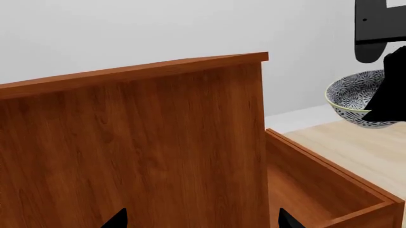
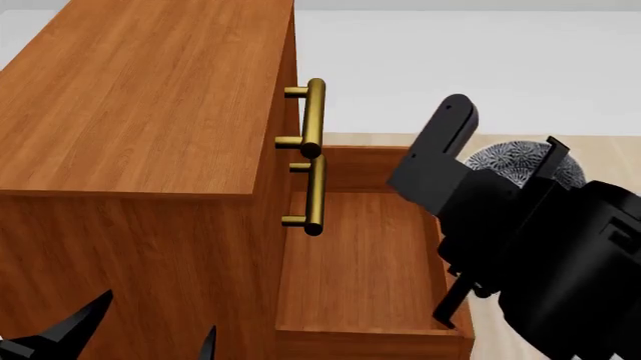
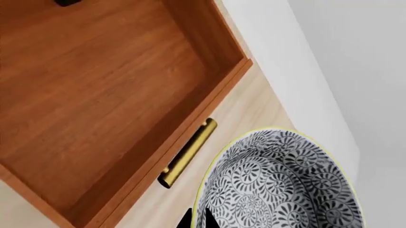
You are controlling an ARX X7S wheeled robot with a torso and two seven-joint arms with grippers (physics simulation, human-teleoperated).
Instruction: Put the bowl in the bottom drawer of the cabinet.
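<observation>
Pale wood floor (image 1: pixel 362 152) beneath the cabinet (image 1: pixel 140 142), white walls

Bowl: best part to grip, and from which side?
The rim, from above. The bowl sits upright and open-topped, round and deep, so one finger inside and one outside the thin wall suits it. The right end effector already appears to pinch the rim that way.

Bottom drawer (image 2: pixel 350 262) open w/ bare floor; upper handles (image 2: pixel 312 120) overhang rear.
</observation>
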